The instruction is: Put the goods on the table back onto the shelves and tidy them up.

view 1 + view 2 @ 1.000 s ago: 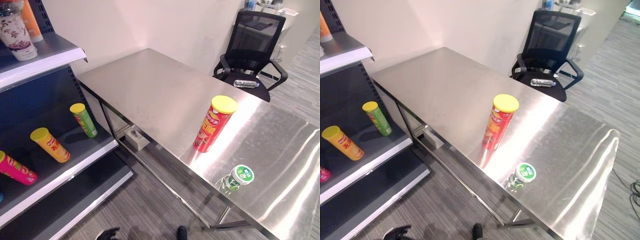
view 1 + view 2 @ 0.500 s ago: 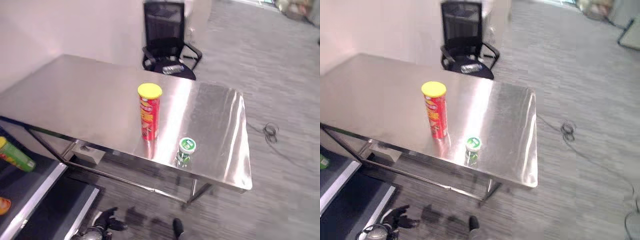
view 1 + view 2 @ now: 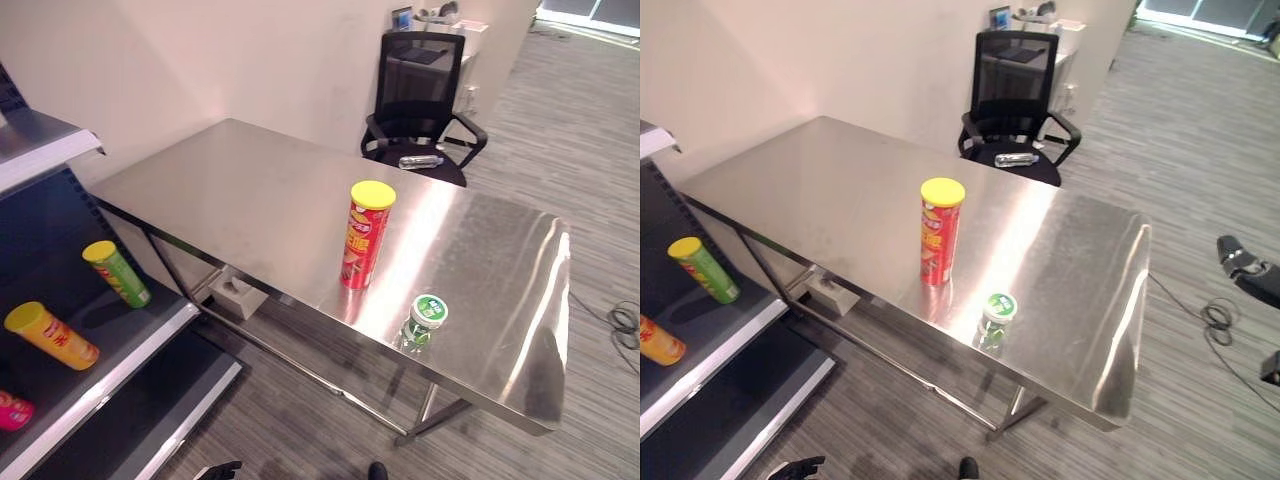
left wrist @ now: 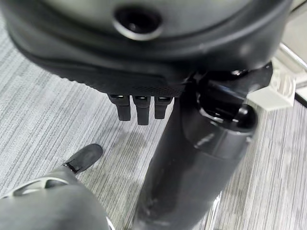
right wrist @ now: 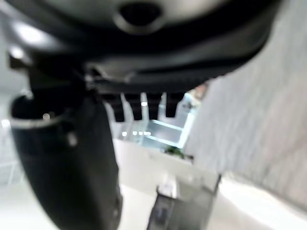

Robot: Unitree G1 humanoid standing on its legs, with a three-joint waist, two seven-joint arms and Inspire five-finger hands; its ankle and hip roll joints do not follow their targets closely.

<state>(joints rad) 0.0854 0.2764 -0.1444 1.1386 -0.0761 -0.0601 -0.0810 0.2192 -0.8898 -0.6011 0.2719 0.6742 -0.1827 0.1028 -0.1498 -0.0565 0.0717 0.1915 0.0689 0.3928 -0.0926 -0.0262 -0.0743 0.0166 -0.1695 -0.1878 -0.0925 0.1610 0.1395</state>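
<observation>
red can [image 3: 363, 235] upright on table [image 3: 250, 200] (green-lidded bottle [image 3: 424, 320] near), both hands' fingers [image 4: 137, 106] straight, holding nothing

A shiny metal desk [image 3: 250, 190] holds a tall red chip can [image 3: 365, 236] with a yellow lid, standing up. Near it stands a small bottle [image 3: 423, 321] with a green cap. On the shelf [image 3: 120, 365] lie a green can [image 3: 117, 273] and a yellow can [image 3: 50, 335]. A black chair [image 3: 418, 110] sits behind the desk.

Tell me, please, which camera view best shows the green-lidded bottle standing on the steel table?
The left eye view: the green-lidded bottle appears largest there, near the table's front edge, beside the red can. The right eye view shows it likewise, slightly smaller.
</observation>
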